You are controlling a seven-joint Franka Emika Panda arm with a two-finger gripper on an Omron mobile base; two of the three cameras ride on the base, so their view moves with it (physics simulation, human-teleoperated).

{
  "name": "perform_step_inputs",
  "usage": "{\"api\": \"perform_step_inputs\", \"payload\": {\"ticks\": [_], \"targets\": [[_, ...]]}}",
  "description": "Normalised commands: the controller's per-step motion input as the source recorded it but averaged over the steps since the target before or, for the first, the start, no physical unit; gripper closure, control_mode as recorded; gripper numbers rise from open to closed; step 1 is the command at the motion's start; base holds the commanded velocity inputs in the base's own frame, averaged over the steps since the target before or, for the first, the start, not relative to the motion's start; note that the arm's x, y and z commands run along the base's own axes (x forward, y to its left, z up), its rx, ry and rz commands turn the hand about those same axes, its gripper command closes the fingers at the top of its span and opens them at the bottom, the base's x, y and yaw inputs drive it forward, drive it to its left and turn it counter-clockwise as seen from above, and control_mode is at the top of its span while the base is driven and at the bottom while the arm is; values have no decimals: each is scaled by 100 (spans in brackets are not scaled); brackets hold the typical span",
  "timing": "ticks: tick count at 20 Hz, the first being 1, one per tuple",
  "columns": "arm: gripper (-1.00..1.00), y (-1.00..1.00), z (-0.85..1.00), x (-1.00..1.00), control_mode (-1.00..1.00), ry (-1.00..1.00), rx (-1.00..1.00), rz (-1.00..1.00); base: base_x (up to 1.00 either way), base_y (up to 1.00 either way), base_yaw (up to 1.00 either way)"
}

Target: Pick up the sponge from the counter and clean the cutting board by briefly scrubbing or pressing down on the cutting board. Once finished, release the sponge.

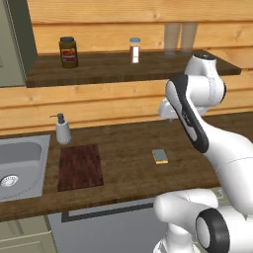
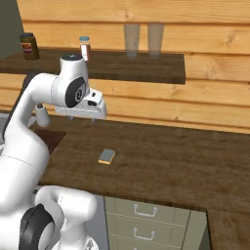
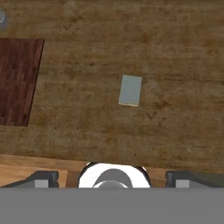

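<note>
The sponge [image 1: 159,156] [image 2: 106,156] [image 3: 130,90] is a small block with a grey-blue top over yellow. It lies flat on the dark wooden counter [image 1: 128,143] [image 2: 176,151] [image 3: 175,65]. To its left lies the reddish-brown cutting board [image 1: 80,166] [image 2: 49,138] [image 3: 17,81], bare. My gripper [image 2: 84,116] [image 3: 112,180] hangs high above the counter, behind and above the sponge, pointing down. Its fingertips [image 3: 41,178] stand wide apart with nothing between them, so it is open.
A grey sink [image 1: 20,163] sits left of the board, with a soap dispenser [image 1: 62,129] [image 2: 43,116] behind it. The shelf [image 1: 113,69] above holds a jar [image 1: 68,52], a shaker [image 1: 134,50] and two glasses [image 1: 180,34]. Drawers [image 2: 141,210] are below the counter.
</note>
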Motion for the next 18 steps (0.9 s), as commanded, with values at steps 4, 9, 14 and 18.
{"api": "perform_step_inputs", "payload": {"ticks": [4, 9, 14, 18], "targets": [[-100, 0, -43, -2, -100, 2, 0, 0, 0, 0, 0], [-100, 0, -50, 8, -100, 4, 0, 0, 0, 0, 0], [-100, -4, -48, 32, -100, 10, 0, 0, 0, 0, 0], [-100, -6, -58, 44, -100, 3, 0, 0, 0, 0, 0]]}}
